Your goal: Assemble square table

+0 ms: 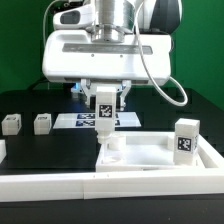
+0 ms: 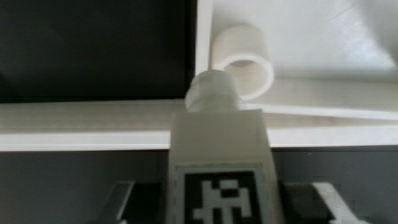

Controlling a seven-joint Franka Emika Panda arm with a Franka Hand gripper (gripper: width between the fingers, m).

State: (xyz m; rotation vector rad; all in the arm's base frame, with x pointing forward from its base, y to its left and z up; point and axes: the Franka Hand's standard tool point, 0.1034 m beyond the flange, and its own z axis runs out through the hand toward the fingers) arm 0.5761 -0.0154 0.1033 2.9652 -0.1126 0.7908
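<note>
Pincer [image 1: 105, 100] is clamping tight on a tagged leg post [image 1: 103, 116], holding it upright. The square slab [image 1: 150, 153] is lying directly below, its corner socket [image 1: 108, 150] sitting under the post's lower end. Exterior view is giving the wider worktop [image 1: 50, 155]: a second post [image 1: 185, 140] is standing on the slab's corner toward the exterior view's right, while a loose post [image 1: 42, 123] and a farther loose post [image 1: 12, 123] are sitting near the worktop's edge on the exterior view's left. Wrist view is showing the close detail: the narrow tip [image 2: 214, 92] is sitting just beside the socket ring [image 2: 246, 66]; whether they are touching, I cannot tell.
</note>
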